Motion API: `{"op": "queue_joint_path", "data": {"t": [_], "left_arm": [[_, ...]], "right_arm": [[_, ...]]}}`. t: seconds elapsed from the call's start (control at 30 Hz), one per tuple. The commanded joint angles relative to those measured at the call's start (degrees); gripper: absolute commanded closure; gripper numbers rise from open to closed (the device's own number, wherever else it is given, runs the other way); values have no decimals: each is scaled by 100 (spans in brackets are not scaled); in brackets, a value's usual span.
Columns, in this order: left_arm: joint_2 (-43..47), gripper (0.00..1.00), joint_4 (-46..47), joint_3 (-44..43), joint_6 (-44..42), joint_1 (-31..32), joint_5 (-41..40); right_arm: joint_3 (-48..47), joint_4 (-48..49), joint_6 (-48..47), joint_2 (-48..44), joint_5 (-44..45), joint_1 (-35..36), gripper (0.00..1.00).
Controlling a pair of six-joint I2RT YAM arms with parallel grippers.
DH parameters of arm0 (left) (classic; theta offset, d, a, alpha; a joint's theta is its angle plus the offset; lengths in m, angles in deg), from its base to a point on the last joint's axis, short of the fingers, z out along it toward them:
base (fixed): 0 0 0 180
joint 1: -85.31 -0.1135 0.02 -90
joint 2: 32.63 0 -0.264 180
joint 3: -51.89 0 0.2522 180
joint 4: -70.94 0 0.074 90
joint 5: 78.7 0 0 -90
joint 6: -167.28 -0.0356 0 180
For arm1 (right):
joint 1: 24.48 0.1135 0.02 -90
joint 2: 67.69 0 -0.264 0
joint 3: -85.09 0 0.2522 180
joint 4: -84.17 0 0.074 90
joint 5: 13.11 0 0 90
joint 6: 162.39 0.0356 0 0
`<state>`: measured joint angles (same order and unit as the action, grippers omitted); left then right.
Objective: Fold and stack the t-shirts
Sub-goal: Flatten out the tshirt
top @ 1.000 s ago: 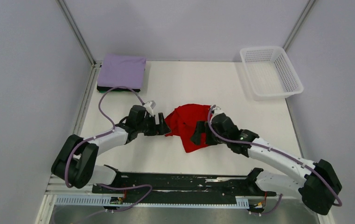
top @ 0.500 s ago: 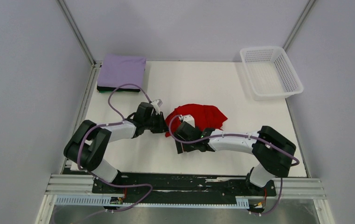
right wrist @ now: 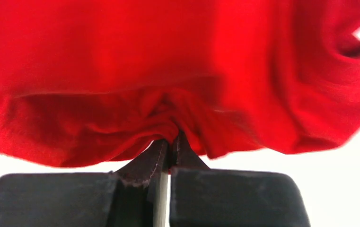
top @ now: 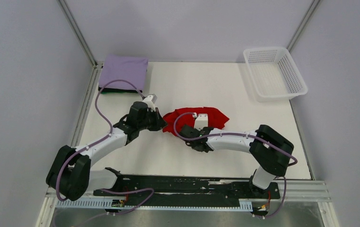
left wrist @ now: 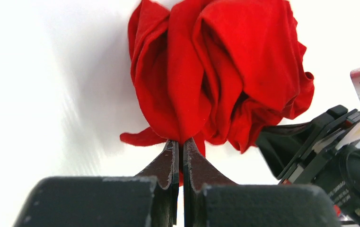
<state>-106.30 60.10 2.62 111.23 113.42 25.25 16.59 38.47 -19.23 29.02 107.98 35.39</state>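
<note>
Red t-shirt (top: 215,118) is lying bunched mid-tabletop (top: 192,85) btwn both arms. Left tool (left wrist: 180,142) is pinching its left edge w/ jaws fully closed on the cloth, and right tool (right wrist: 171,139) is clamping a gathered fold at the near edge, also closed tight. Lavender t-shirt (top: 123,71) is sitting folded at far-left corner, atop a dark one (top: 121,90).

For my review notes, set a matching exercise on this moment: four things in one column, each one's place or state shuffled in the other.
1 red t-shirt
2 lavender t-shirt
3 white basket
4 left gripper

A far-right corner
B shut, pinching red cloth
C folded flat, far-left corner
D crumpled in the middle

Pairs: 1-D, 2-C, 3-A, 4-B
</note>
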Motion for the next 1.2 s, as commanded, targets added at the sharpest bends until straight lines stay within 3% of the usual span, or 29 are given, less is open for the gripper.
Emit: {"op": "queue_joint_path", "data": {"t": [0.0,0.17,0.37,0.47,0.67,0.83,1.17], "left_arm": [[788,100,-732,-60,-123,27,-653],[1706,100,-1404,-294,-154,25,-1730],[1905,100,-2005,-959,-363,27,-2861],[1840,100,-2458,-1477,-432,27,-3081],[2209,100,-2847,-2476,-760,23,-3390],[2923,100,-3147,-3118,-1003,26,-3488],[4168,100,-3448,-3269,-760,27,-2673]], "right_arm": [[227,-931,218,-741,1030,-116,100],[450,-783,-235,-2204,1414,-1006,100],[759,976,-1811,-3791,-263,-2917,100],[463,1427,-2316,-4292,-613,-3395,100],[-541,1668,-3293,-4776,-458,-3522,100],[-1133,1686,-3714,-5282,-946,-3531,100],[-1358,1547,-3798,-6184,-1592,-3527,100]]}}
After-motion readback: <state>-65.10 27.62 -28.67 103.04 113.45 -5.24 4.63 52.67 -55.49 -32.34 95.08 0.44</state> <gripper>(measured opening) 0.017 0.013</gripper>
